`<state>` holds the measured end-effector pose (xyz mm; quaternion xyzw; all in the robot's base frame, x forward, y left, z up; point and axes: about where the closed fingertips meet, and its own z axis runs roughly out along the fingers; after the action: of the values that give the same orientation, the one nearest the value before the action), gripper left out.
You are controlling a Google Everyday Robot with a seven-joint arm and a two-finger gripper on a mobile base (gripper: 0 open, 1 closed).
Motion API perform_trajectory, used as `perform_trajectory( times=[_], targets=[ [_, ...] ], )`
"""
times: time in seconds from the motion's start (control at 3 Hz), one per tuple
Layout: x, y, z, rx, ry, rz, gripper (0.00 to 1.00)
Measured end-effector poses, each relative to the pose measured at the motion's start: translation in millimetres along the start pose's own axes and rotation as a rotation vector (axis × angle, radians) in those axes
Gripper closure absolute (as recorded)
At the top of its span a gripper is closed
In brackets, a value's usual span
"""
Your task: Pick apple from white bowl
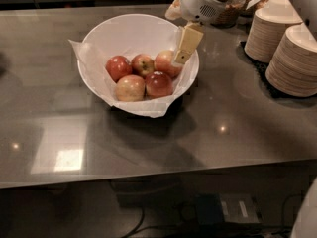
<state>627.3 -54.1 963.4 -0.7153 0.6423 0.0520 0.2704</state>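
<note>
The apple (166, 63) lies at the far right of the white bowl (124, 29), on the crumpled paper liner (148, 108). It touches a red-and-yellow apple (143, 64) on its left and a deep-red apple (159, 84) just nearer. It is round and smooth-skinned, so I judge it firm and fairly heavy for its size. It is likely to slip or roll if squeezed off-centre, and hard pressure could bruise it. The best hold looks to be across its widest part, from above. One side of the grip would go in the gap by the bowl's right wall, the other between it and its left neighbour. That space is tight, so the neighbours may get nudged.

The gripper (179, 58) hangs just over the apple's right edge, tilted down and to the left from the arm at the far right. It is spread open. I cannot tell whether it touches the apple.

Two more apples, a dark red one (119, 67) and a pale yellowish one (130, 88), fill the bowl's left side. The bowl stands on a grey counter (223, 148), with stacks of tan bowls (292, 58) well apart to the right.
</note>
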Motion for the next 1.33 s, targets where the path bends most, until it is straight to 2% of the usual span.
perform_trajectory(
  times=[0.67,1.33],
  targets=[
    [1.2,0.9,5.0,-0.005,-0.008,0.000,0.37],
    [7.2,6.2,24.4,-0.038,-0.033,0.017,0.34]
  ],
)
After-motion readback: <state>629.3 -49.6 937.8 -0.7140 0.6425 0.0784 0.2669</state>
